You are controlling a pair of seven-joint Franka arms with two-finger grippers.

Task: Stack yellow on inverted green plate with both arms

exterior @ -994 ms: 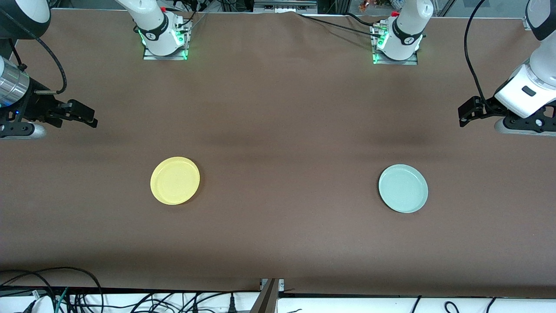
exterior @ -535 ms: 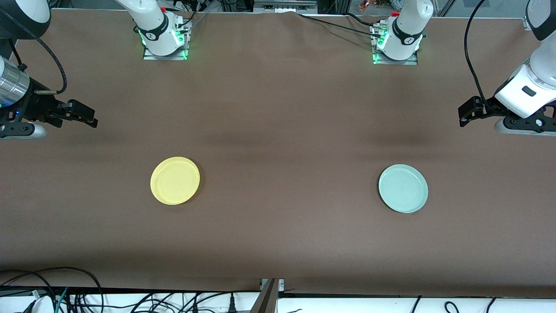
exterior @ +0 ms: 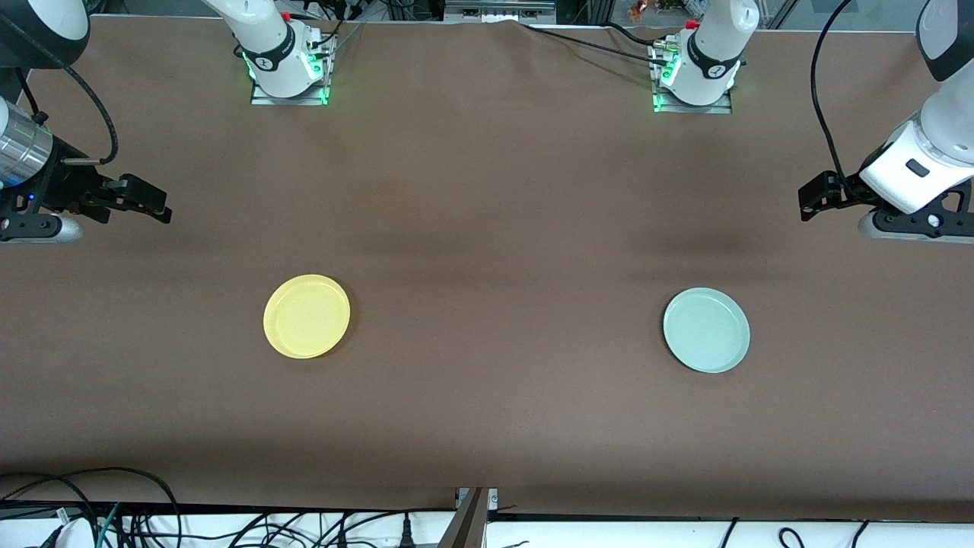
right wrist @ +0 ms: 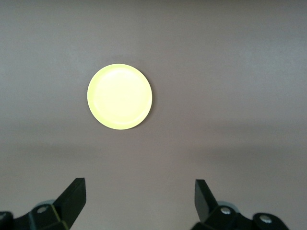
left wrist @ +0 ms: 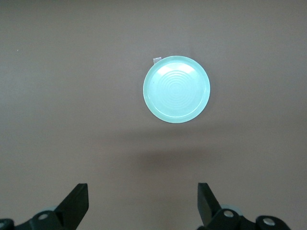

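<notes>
The yellow plate (exterior: 307,316) lies rim up on the brown table toward the right arm's end; it also shows in the right wrist view (right wrist: 120,96). The green plate (exterior: 706,329) lies rim down toward the left arm's end, its ringed underside showing in the left wrist view (left wrist: 176,89). My right gripper (exterior: 150,205) hangs open and empty high over the table's end, well away from the yellow plate; its own view (right wrist: 139,188) shows the jaws wide apart. My left gripper (exterior: 811,199) hangs open and empty over the other end (left wrist: 142,191), well away from the green plate.
The two arm bases (exterior: 288,72) (exterior: 694,80) stand at the table's edge farthest from the front camera. Loose cables (exterior: 137,517) lie below the table's near edge. The brown table cover (exterior: 487,228) stretches between the plates.
My left arm has shifted slightly, its gripper a little more over the table. The right arm and both plates have not moved.
</notes>
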